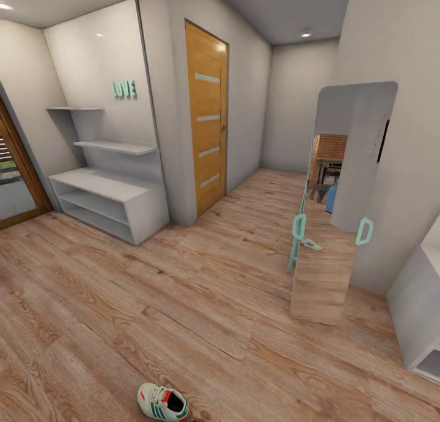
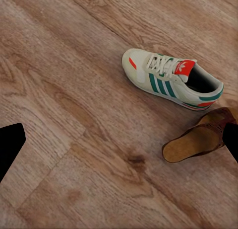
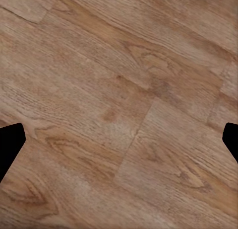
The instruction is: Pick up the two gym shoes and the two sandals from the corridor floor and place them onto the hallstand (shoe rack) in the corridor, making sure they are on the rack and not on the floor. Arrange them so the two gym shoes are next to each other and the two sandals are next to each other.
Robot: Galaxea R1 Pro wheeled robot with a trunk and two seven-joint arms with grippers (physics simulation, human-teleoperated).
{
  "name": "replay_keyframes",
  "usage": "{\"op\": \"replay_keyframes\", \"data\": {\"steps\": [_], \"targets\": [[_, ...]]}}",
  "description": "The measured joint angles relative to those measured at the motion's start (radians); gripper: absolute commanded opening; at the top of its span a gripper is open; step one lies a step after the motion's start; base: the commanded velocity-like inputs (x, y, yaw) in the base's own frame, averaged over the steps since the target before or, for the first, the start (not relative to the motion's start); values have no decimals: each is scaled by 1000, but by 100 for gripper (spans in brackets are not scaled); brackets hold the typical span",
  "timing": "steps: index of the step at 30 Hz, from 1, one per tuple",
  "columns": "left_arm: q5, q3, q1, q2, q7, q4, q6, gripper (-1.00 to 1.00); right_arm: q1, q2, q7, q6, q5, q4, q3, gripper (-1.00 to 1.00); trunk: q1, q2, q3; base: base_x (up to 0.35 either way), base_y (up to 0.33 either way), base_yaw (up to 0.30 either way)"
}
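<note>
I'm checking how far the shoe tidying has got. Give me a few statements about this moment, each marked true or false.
1. A sneaker lies on the wood floor. True.
2. A brown sandal lies beside that sneaker. True.
3. The left gripper is closed on the sneaker. False: its fingers are spread wide and hold nothing.
4. The shoe rack already has shoes on its shelves. False: its shelves look bare.
5. The right gripper is over bare floor planks. True.
6. The wooden door beside the rack stands open. False: it is closed.
</note>
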Motion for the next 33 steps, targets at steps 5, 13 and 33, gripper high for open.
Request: {"op": "replay_keyframes", "data": {"steps": [5, 13, 33], "targets": [[0, 0, 0, 0, 0, 0, 1, 100, 0, 0, 0, 0, 0, 0, 0, 100, 0, 0, 0, -31, 0, 0], [0, 0, 0, 0, 0, 0, 1, 100, 0, 0, 0, 0, 0, 0, 0, 100, 0, 0, 0, -36, 0, 0], [0, 0, 0, 0, 0, 0, 1, 100, 0, 0, 0, 0, 0, 0, 0, 100, 0, 0, 0, -71, 0, 0]]}}
